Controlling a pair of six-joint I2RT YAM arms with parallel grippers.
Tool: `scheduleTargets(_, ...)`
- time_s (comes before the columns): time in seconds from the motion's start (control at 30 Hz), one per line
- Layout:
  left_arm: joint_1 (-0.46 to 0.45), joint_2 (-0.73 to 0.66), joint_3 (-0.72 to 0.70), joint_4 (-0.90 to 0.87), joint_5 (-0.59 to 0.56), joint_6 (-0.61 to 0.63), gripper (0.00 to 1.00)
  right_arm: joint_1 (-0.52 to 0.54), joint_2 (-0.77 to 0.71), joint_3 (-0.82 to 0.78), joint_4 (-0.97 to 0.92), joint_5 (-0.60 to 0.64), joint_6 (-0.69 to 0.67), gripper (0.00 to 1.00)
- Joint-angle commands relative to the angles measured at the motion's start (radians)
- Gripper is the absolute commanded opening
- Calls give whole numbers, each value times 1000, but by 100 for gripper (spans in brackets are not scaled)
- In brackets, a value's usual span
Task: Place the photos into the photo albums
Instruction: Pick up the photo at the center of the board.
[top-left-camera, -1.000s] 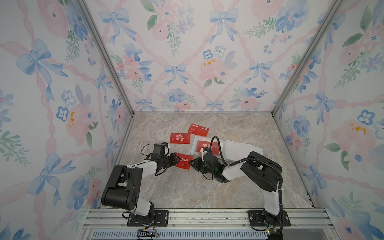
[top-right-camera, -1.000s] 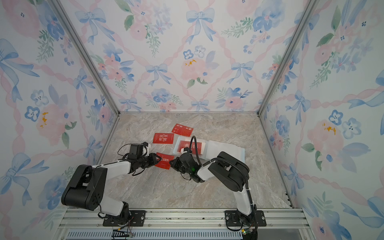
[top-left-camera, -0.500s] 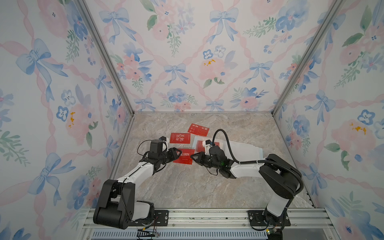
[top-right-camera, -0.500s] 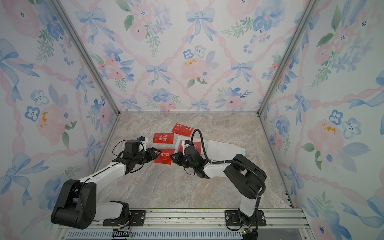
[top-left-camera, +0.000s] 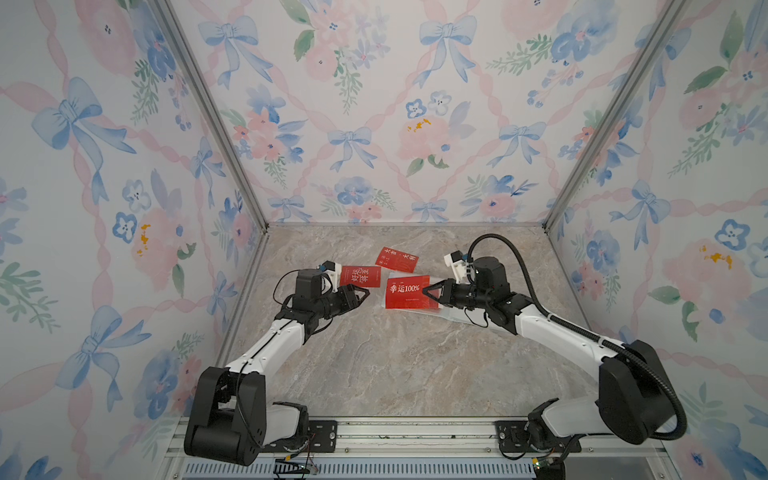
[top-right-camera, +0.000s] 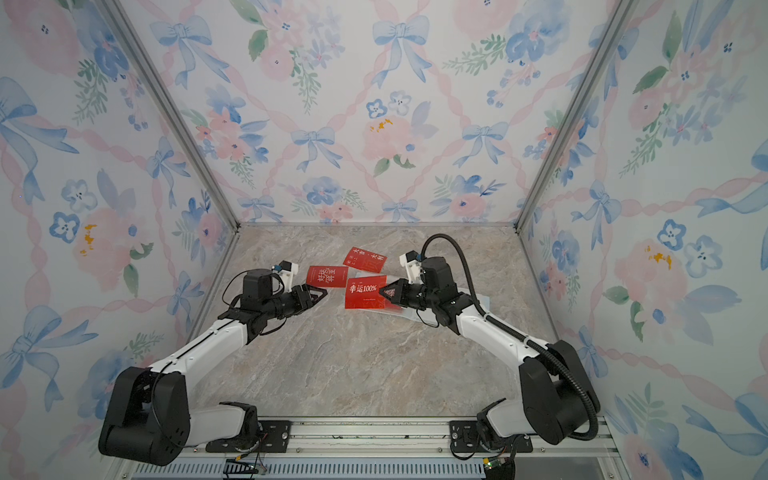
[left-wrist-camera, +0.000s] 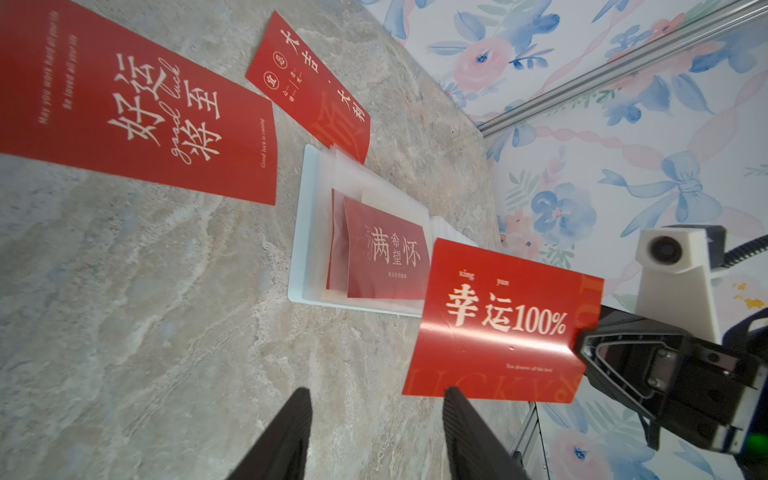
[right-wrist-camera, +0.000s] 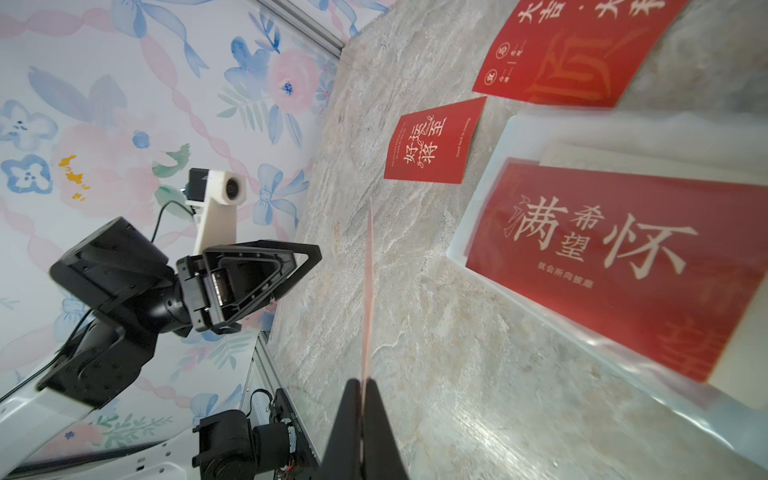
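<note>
My right gripper (top-left-camera: 428, 291) is shut on the edge of a red photo (top-left-camera: 408, 293) reading "100%", held upright above the table; in the right wrist view that photo (right-wrist-camera: 368, 291) shows edge-on between the shut fingers. My left gripper (top-left-camera: 365, 293) stands open and empty a short way left of the photo (left-wrist-camera: 498, 320), not touching it. The photo album (left-wrist-camera: 300, 249) lies open behind it, with a red photo (left-wrist-camera: 386, 262) in its clear sleeve. Two more red photos (top-left-camera: 360, 276) (top-left-camera: 397, 259) lie flat on the table.
The marble table (top-left-camera: 395, 365) is walled by flowered panels at the back and both sides. Both arm bases stand on the metal rail (top-left-camera: 415, 432) at the front. The album's sleeve pages (right-wrist-camera: 623, 137) spread toward the right wall.
The left gripper has opened, let go of the "100%" photo and moved up. The right gripper has carried the photo up and to the right, over the album.
</note>
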Motion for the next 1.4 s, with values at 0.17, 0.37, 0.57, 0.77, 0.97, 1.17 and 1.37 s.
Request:
scheduleTargets(0.17,-115,88,59,152,143,-51,52,-154,-107,-36,-75,-192,-22,0)
scheduleTargets(0.37,-167,160,68,344,193,-120,52,-197,-137,-46,-82,-267,-16,0)
scheduleTargets(0.57,-225,211,122,388,233,-119,52,-196,-127,-59,-43,-291,12,0)
scheduleTargets(0.77,-231,248,162,392,247,-127,50,-191,-126,-61,-59,-300,-4,0)
scheduleTargets(0.97,-246,258,169,400,254,-137,46,-192,-120,-67,-82,-262,-20,1)
scheduleTargets(1.17,-280,280,178,402,303,-132,44,-197,-108,-66,-79,-214,-22,1)
scheduleTargets(1.37,-280,276,181,405,308,-136,40,-205,-81,-47,-138,-162,-63,1)
